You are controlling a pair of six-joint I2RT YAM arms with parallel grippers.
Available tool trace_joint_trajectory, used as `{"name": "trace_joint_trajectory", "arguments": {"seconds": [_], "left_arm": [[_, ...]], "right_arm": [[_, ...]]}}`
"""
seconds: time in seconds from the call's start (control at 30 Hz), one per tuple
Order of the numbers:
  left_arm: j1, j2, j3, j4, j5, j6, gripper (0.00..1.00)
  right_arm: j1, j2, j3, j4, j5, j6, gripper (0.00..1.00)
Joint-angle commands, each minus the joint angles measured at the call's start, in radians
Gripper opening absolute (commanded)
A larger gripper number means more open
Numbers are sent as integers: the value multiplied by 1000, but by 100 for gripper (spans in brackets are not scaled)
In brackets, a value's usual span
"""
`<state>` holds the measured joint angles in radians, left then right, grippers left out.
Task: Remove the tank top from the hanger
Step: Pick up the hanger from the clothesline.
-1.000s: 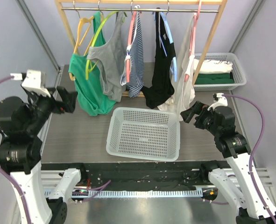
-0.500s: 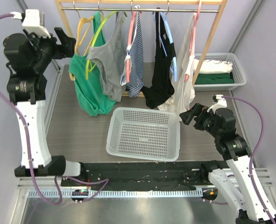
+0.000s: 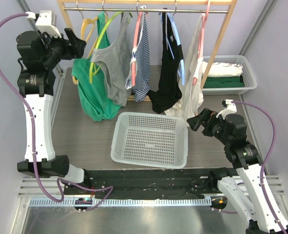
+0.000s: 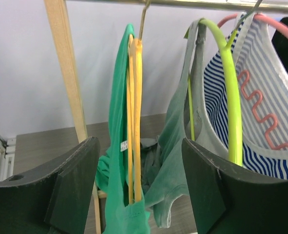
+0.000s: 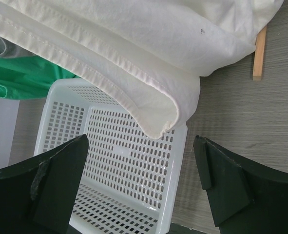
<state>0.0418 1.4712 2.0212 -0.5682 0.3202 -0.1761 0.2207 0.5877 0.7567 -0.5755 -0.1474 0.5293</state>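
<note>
The green tank top (image 4: 115, 122) hangs bunched on its orange hanger (image 4: 134, 97), between the released jaws of the left gripper (image 4: 139, 146).

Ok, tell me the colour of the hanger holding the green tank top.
Orange hanger, clearest in the left wrist view.

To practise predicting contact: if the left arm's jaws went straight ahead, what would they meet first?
Probably the green fabric tank top on its thin orange plastic hanger, centred between the jaws; depth is unclear.
</note>
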Motion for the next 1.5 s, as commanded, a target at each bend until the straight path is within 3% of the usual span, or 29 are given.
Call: {"name": "trace_joint_trajectory", "arguments": {"seconds": [0.0, 0.23, 0.47, 0.77, 0.9, 1.17, 1.47], "left_arm": [[4, -34, -94, 53, 40, 10, 72], [4, -35, -150, 73, 20, 36, 64], [-3, -29, -130, 74, 25, 41, 32], [-29, -19, -87, 74, -39, 50, 2], [-65, 12, 26, 38, -85, 73, 0], [-72, 9, 102, 74, -145, 72, 0], [-72, -152, -51, 21, -171, 125, 0]], "right_arm": [[3, -5, 4, 48, -21, -2, 100], [3, 0, 33, 48, -44, -2, 100], [3, -3, 24, 52, -57, 0, 100], [2, 0, 6, 60, -57, 0, 100], [3, 7, 3, 63, -58, 3, 100], [3, 14, -7, 75, -72, 11, 100], [3, 18, 21, 45, -58, -2, 100]]}}
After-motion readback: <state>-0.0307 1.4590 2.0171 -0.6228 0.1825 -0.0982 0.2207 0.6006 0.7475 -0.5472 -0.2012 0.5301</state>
